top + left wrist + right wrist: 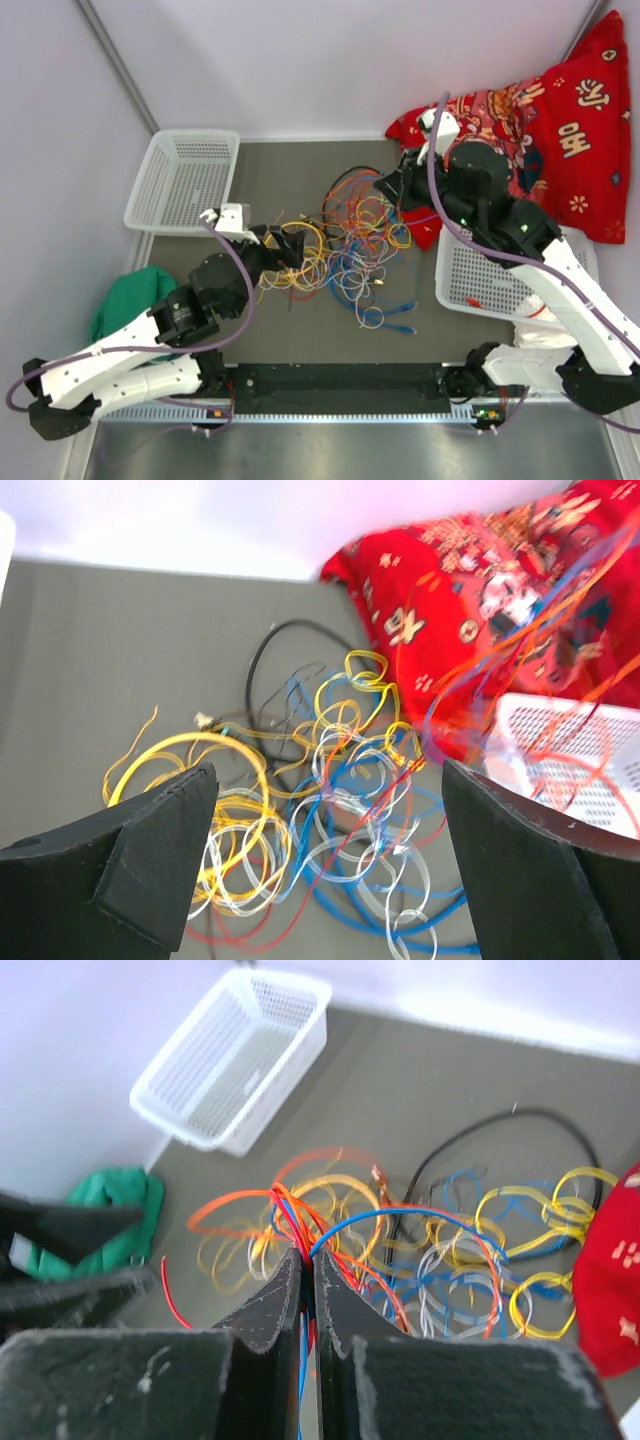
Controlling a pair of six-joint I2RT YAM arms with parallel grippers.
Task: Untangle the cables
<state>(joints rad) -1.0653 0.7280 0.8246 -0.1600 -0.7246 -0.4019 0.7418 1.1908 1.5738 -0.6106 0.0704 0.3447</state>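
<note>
right claw point(308, 1280): pinching red, orange, blue cables point(285, 1205), tangle point(345, 250) below it, likely teasing strands free | left claw point(328, 800): spread wide, yellow loops point(190, 740) beneath, likely poised to grab

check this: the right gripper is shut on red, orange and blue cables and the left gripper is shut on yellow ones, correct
No: the left gripper is open and holds nothing, its jaws wide apart, as the left wrist view shows. The right gripper is shut on red, orange and blue cables.
</note>
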